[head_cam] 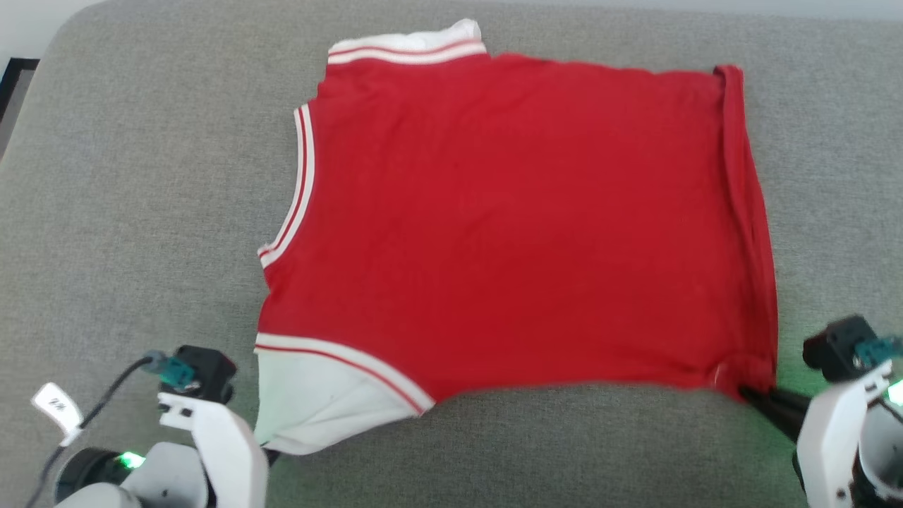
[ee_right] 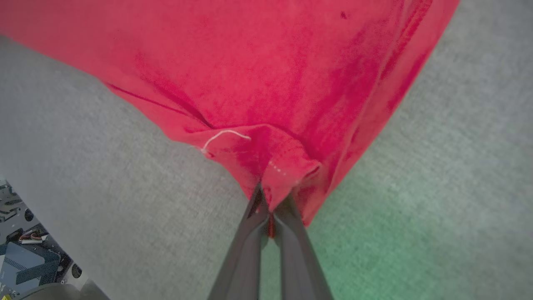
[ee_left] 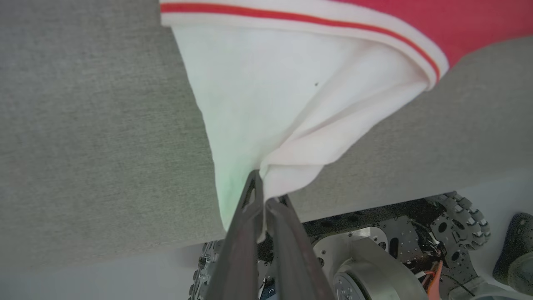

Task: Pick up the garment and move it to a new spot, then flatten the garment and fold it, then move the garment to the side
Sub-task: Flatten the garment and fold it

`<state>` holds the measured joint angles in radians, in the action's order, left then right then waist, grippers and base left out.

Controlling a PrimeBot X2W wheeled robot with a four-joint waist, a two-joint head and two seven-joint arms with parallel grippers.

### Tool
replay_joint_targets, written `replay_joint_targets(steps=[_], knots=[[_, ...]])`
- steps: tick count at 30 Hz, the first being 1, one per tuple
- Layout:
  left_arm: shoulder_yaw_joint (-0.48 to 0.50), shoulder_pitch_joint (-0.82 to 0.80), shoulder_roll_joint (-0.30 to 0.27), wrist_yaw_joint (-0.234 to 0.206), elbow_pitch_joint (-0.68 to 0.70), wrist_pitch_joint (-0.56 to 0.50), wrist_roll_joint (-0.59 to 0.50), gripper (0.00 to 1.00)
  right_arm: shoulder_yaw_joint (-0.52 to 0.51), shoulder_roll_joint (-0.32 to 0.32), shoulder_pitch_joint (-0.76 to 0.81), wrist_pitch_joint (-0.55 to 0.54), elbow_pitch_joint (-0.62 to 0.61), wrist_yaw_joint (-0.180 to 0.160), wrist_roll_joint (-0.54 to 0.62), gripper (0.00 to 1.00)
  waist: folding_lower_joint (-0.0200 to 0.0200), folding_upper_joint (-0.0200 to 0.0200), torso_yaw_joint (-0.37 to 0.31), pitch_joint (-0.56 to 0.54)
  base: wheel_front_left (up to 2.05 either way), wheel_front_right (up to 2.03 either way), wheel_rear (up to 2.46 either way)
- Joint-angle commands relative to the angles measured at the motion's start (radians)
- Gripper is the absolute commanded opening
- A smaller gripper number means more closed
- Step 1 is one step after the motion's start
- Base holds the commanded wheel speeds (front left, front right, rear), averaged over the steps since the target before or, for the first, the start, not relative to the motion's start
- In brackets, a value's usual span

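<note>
At the near edge, the left gripper has its jaws clamped on the tip of the near white sleeve; the right gripper pinches the near red hem corner; beyond them the garment lies spread on the grey cushion, plain red side up, hem to the robot's right; farthest off, the other white sleeve peeks past striped trim.
</note>
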<state>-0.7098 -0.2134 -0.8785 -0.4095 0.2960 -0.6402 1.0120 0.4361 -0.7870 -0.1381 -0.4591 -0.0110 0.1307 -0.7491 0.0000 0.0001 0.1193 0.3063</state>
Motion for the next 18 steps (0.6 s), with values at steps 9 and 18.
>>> replay_joint_targets(steps=[9,18], knots=[[0.043,0.04,-0.064,-0.043,0.062,-0.007,0.024,0.0,-0.088,-0.015,0.152,-0.066,-0.095,0.0,-0.026,0.0,0.0,-0.0001,-0.013,-0.008,0.0,0.0,0.0],[0.129,-0.092,-0.165,-0.039,0.155,-0.015,-0.039,0.0,-0.231,0.037,0.135,-0.095,-0.2,0.0,-0.009,0.0,0.0,-0.0001,-0.019,0.005,0.0,0.0,0.0]])
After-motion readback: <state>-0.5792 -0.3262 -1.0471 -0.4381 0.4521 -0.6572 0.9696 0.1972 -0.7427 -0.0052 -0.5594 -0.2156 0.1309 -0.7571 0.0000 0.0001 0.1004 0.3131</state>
